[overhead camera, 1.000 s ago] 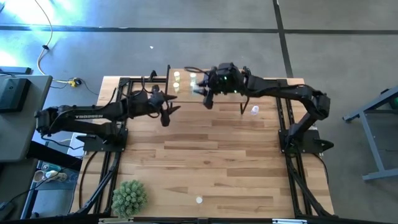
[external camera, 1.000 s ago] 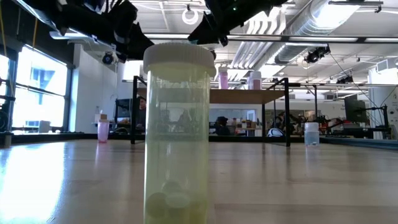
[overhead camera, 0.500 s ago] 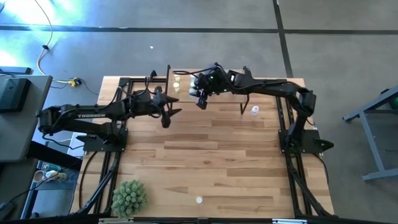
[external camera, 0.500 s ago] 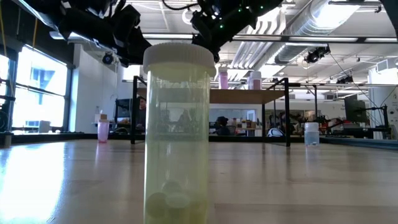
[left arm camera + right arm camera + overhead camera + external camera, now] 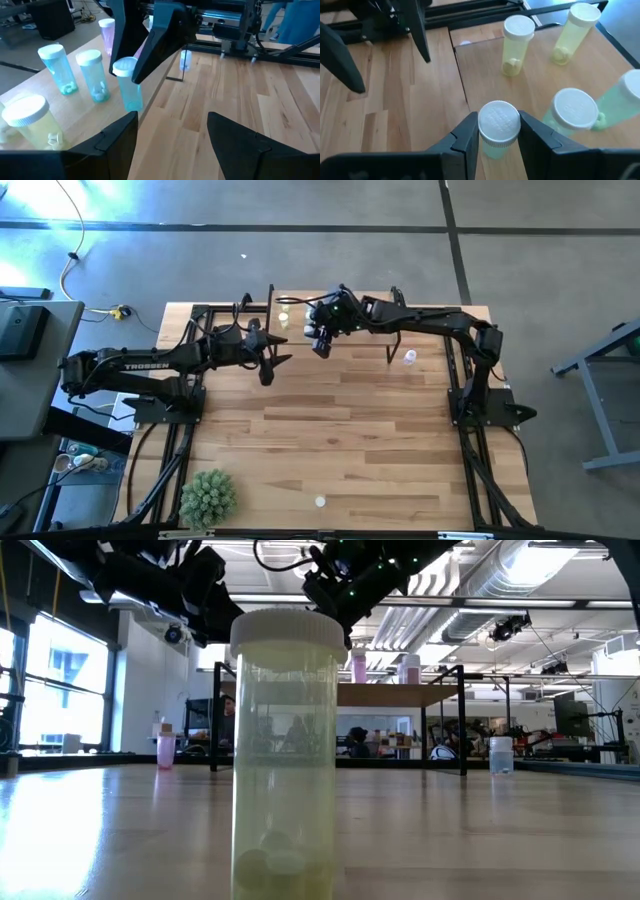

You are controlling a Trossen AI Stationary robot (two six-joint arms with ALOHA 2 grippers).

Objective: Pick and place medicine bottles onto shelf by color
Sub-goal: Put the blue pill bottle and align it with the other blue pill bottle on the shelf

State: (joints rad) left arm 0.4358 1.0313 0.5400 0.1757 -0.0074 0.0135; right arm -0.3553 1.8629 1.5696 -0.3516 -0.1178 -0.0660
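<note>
The shelf (image 5: pixel 298 292) (image 5: pixel 485 75) stands at the table's far edge. Two yellow bottles (image 5: pixel 517 42) and green bottles (image 5: pixel 575 115) stand on it, and a pink one (image 5: pixel 109 32) shows behind them. My right gripper (image 5: pixel 320 338) is over the shelf's front edge, shut on a green bottle (image 5: pixel 127 87) with a white cap. My left gripper (image 5: pixel 268 360) (image 5: pixel 172 117) is open and empty just off the shelf's left front corner, above the table. A yellow bottle (image 5: pixel 287 750) stands near the table's front edge, and a white bottle (image 5: pixel 410 357) stands right of the shelf. My right gripper pinches the green bottle at its white cap (image 5: pixel 499 125), one finger (image 5: pixel 465 137) on each side. The fingers come from above, slanting down. The bottle is upright over the shelf's front edge. I cannot tell whether its foot touches the board.
A spiky green plant (image 5: pixel 208 495) stands at the table's near left corner. A pink bottle (image 5: pixel 165 750) stands on the table left of the shelf. Black frame rails run along both table sides. The middle of the table shows bare wood.
My right gripper has lowered the green bottle toward the shelf's front edge, keeping it upright and staying shut on it.
</note>
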